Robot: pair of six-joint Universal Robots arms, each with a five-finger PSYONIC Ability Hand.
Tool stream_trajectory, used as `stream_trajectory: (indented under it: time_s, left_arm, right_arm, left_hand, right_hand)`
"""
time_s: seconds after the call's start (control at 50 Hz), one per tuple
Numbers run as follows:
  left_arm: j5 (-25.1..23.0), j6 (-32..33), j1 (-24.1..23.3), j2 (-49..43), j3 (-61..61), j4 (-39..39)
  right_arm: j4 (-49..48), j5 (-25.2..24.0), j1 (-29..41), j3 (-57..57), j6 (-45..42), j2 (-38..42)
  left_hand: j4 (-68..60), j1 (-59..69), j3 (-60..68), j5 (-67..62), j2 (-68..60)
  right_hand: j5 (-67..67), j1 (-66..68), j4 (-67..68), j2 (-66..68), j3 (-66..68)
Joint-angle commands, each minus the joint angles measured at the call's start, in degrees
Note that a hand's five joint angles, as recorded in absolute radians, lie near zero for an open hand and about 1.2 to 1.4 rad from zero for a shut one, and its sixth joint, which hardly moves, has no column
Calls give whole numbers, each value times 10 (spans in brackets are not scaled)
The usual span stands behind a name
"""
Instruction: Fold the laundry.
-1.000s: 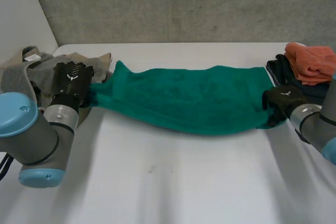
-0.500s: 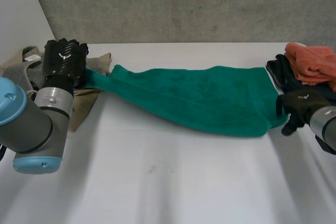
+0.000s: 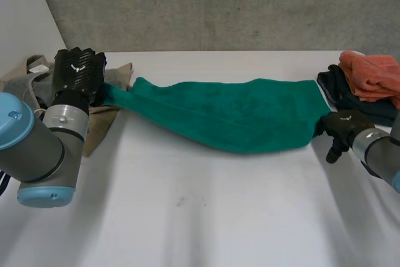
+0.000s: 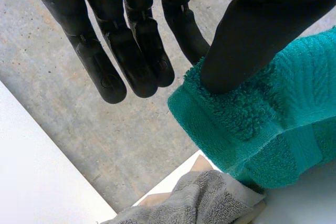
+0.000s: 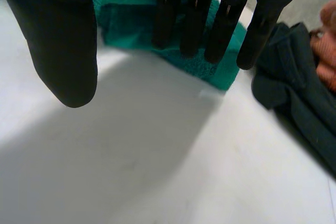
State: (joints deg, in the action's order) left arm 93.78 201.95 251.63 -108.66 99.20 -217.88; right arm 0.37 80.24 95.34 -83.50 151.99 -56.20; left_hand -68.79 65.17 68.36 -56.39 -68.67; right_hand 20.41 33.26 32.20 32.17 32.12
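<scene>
Wrist views: left hand [image 4: 131, 40] thumb-pins one end of the green towel [image 4: 273, 114]; right hand [image 5: 195, 9], fingers straight and empty, hangs beside the other end.

A white tabletop [image 3: 206, 217] carries a small dark speck [image 3: 181, 202] near its middle. A grey concrete wall [image 3: 219, 4] rises behind the tabletop, and a white wall [image 3: 25, 17] stands at the tabletop's left end.
</scene>
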Motion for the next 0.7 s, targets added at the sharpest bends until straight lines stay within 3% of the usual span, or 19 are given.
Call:
stream_trajectory:
  time_s: [0.02, 0.24, 0.56, 0.64, 0.7]
  left_arm:
    - [-1, 0, 0, -1, 2, 0]
    - [-1, 0, 2, -1, 1, 0]
    - [-1, 0, 3, -1, 0, 0]
    - [-1, 0, 3, -1, 0, 0]
    - [-1, 0, 4, -1, 0, 0]
  right_arm:
    - [2, 3, 31, 61, 7, 34]
    - [1, 4, 63, 131, 16, 83]
    - [-9, 6, 81, 185, 24, 134]
    - [-10, 5, 81, 199, 21, 149]
    - [-16, 5, 81, 210, 16, 161]
  left_hand:
    - [-112, 148, 116, -136, -113]
    - [-112, 148, 116, -136, -113]
    - [-112, 148, 116, -136, -113]
    - [-112, 148, 116, -136, -113]
    - [-112, 148, 116, -136, -113]
  right_hand:
    - [24, -5, 6, 6, 7]
    - [-27, -55, -45, -44, -44]
    - [20, -8, 3, 3, 3]
    - [67, 39, 50, 50, 50]
    - [197, 168, 179, 179, 180]
